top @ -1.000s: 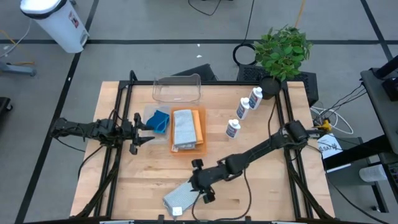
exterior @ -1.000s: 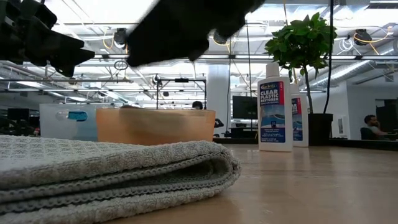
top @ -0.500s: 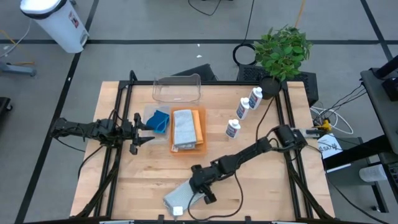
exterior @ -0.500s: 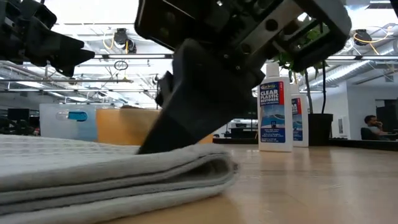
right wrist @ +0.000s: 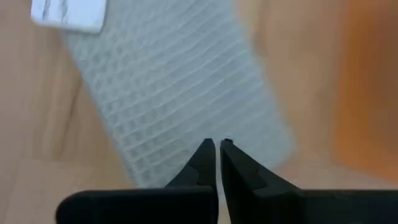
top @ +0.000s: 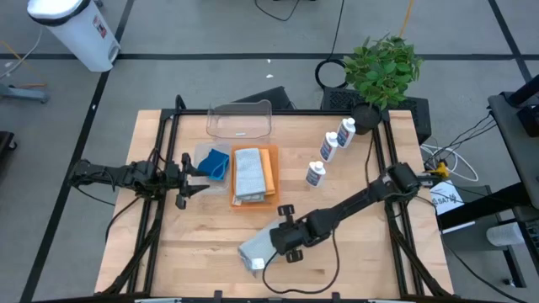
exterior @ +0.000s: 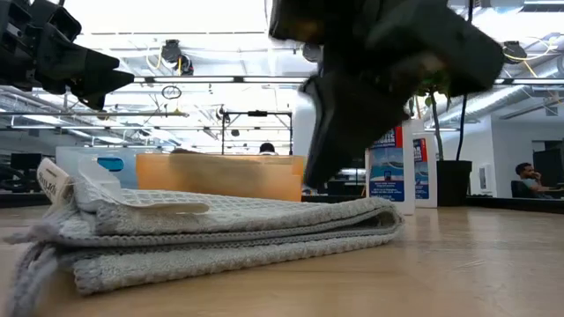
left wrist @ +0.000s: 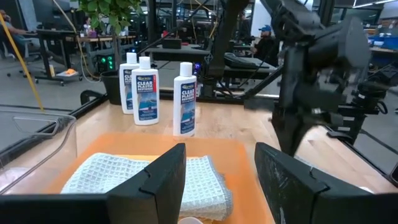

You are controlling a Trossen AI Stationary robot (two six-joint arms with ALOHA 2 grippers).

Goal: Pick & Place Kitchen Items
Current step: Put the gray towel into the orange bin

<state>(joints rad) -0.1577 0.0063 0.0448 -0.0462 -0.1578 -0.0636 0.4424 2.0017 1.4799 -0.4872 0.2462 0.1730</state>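
Your right gripper [top: 278,246], jaws nearly closed on the grey cloth [top: 258,247], is now dragging it across the surface toward the orange cloth [top: 269,172], so placement is progressing, while your left gripper [top: 192,175] waits open-jawed.

You see a grey waffle-weave cloth [top: 257,247] with a white tag [top: 258,264], an orange cloth [top: 268,172], a blue cloth [top: 217,162], and white blue-labelled bottles [top: 316,174].

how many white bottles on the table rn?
3, in a diagonal row on the table's right side: bottle nearest the plant, middle bottle, bottle nearest the orange cloth. None looks hidden.
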